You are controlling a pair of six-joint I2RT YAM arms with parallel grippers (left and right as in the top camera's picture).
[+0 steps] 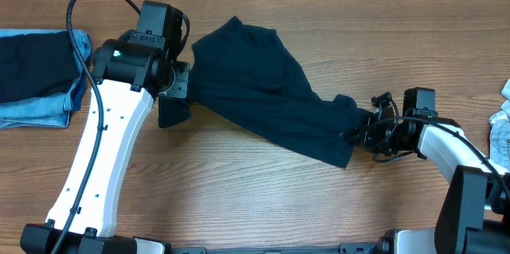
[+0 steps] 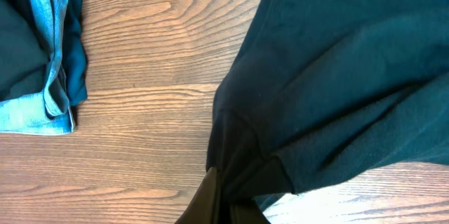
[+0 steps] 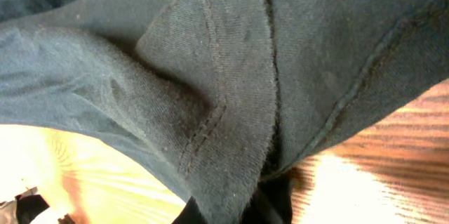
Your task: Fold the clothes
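A dark navy garment (image 1: 263, 87) is stretched across the middle of the wooden table between my two arms. My left gripper (image 1: 177, 87) is shut on its left end; in the left wrist view the cloth (image 2: 337, 76) bunches into the closed jaws (image 2: 228, 206) at the bottom. My right gripper (image 1: 358, 130) is shut on its right end; in the right wrist view the seamed fabric (image 3: 231, 76) fills the frame and runs into the jaws (image 3: 263, 196).
A pile of folded clothes, dark cloth on light blue denim (image 1: 36, 79), lies at the left edge; it also shows in the left wrist view (image 2: 35, 48). A pale patterned cloth (image 1: 500, 130) lies at the right edge.
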